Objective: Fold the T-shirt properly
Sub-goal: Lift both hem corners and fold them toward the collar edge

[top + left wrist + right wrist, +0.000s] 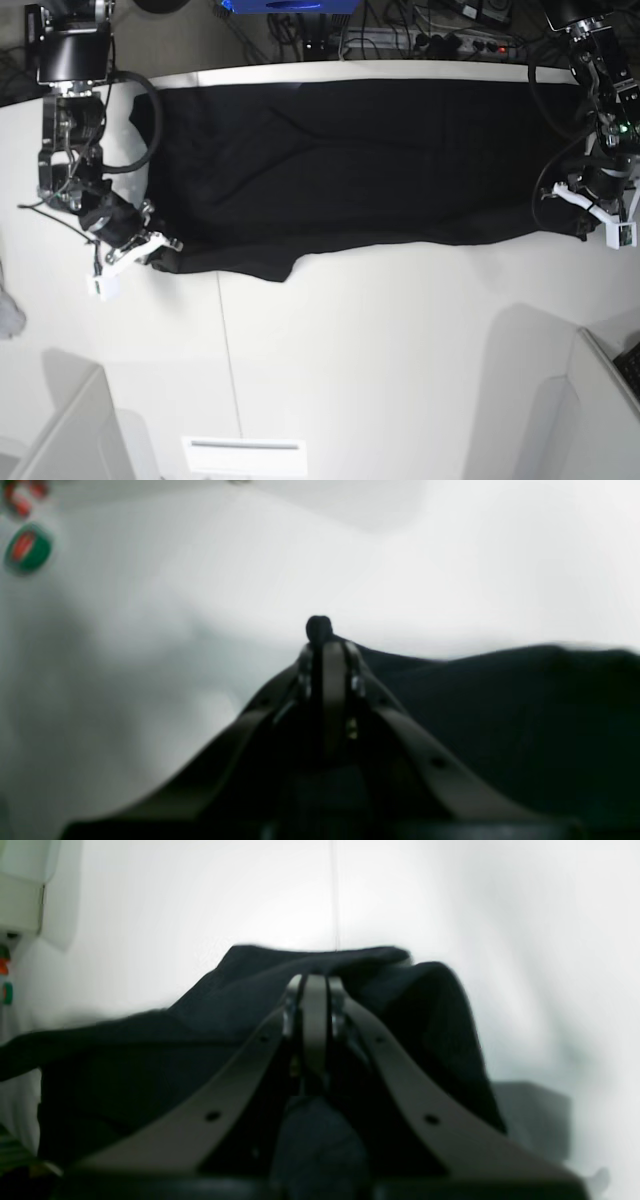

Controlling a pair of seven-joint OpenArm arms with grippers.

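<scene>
A large black cloth T-shirt (350, 170) lies stretched as a wide band across the far part of the white table (400, 340), reaching almost from the table's left edge to its right edge in the base view. Only plain black fabric shows. The right gripper (150, 250) sits at the shirt's near left corner, its fingers (315, 1005) pressed together on a bunched fold of the cloth. The left gripper (590, 222) is at the near right corner, its fingers (332, 680) likewise closed, with a small nub of black cloth poking out beyond the tips. Cables and a blue box (285, 5) lie beyond the table's far edge.
</scene>
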